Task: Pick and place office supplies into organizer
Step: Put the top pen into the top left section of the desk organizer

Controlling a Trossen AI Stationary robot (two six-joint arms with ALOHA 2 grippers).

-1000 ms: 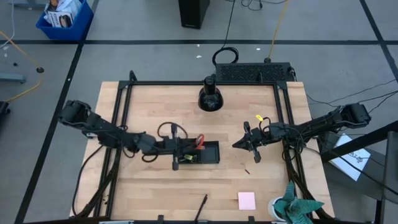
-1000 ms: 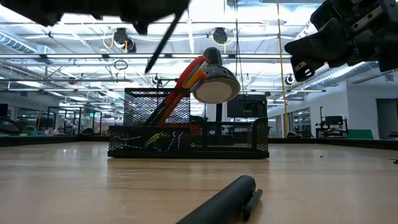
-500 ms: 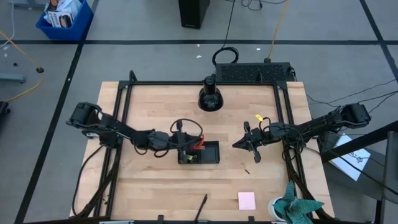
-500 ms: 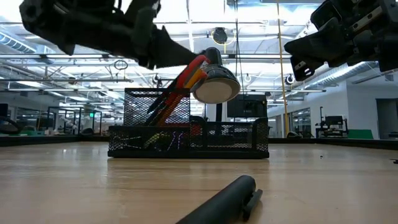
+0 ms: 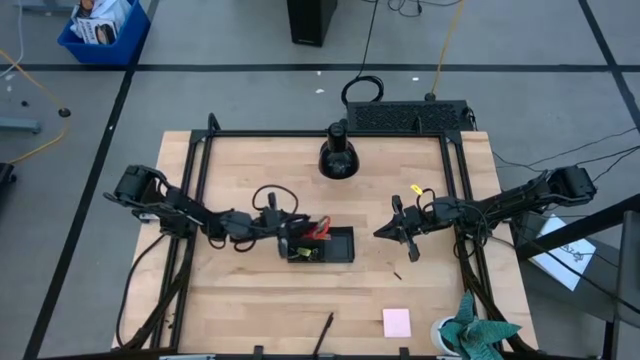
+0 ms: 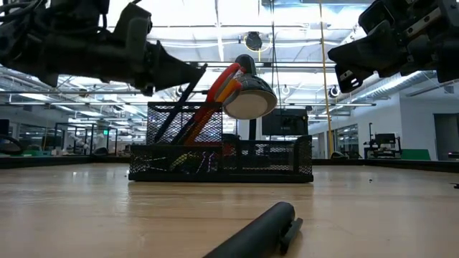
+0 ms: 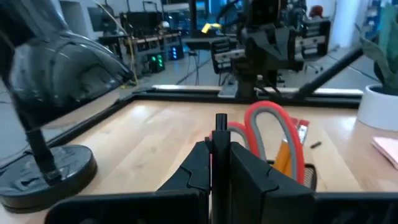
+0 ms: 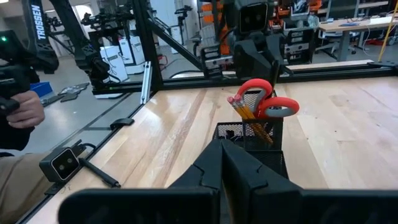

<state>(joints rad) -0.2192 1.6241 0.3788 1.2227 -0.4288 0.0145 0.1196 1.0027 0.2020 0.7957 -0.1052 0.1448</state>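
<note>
Left gripper (image 5: 283, 243): hanging over the left end of the organizer (image 5: 322, 245); its fingers (image 7: 245, 168) are pinching a thin dark pen (image 7: 220, 149), which is leaning into the tall mesh cup

Right gripper (image 5: 401, 232): waiting in the air to the right of the organizer, well apart from it; its fingers (image 8: 245, 167) are pressing together on nothing

Organizer: sitting near the middle of the table (image 5: 250, 165); red-handled scissors (image 8: 267, 99) and orange pencils (image 8: 249, 115) are standing tilted in its cup

Loose supplies: a pink sticky-note pad (image 5: 397, 322) and another dark pen (image 5: 325, 333) are lying near the front edge

Desk lamp (image 5: 339, 155): standing behind the organizer
</note>
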